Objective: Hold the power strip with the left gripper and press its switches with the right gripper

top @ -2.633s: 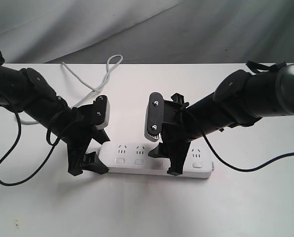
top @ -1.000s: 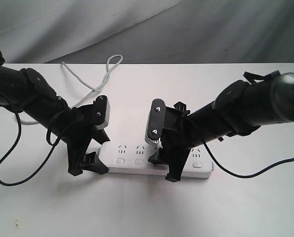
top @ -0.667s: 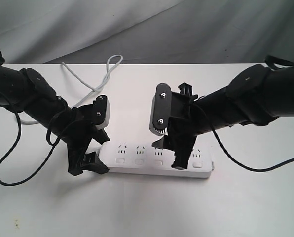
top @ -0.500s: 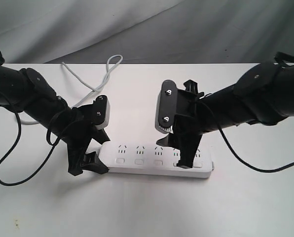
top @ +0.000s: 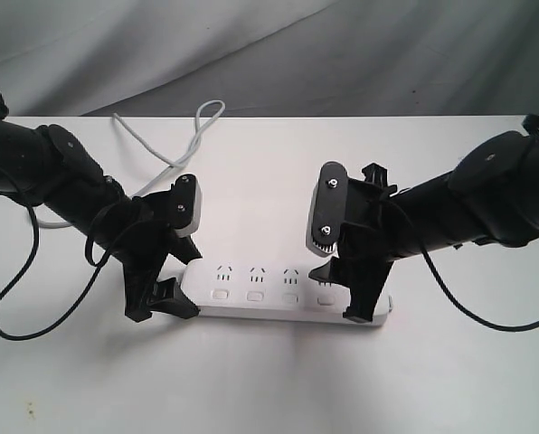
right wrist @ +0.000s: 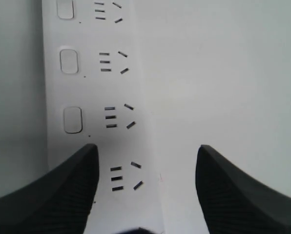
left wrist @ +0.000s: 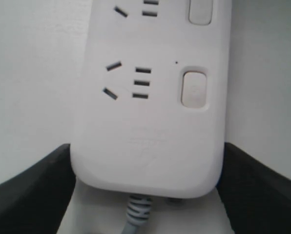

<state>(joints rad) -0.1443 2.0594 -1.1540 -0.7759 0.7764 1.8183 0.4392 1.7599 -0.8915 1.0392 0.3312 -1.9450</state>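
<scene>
Strip [top: 274, 307]: long axis left-right. My left fingers [left wrist: 28, 204] clamp cord end. My right fingers [right wrist: 62, 200] spread, empty, 1 over far end, past 4 bare switches [top: 290, 296].

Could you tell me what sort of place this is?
Probably a robot lab bench: a white table, a grey cloth backdrop, a left arm and right arm over a power strip.

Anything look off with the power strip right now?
Nothing stands out. The power strip lies flat and intact, left end effector gripping its cord end, right end effector open over the other end.
</scene>
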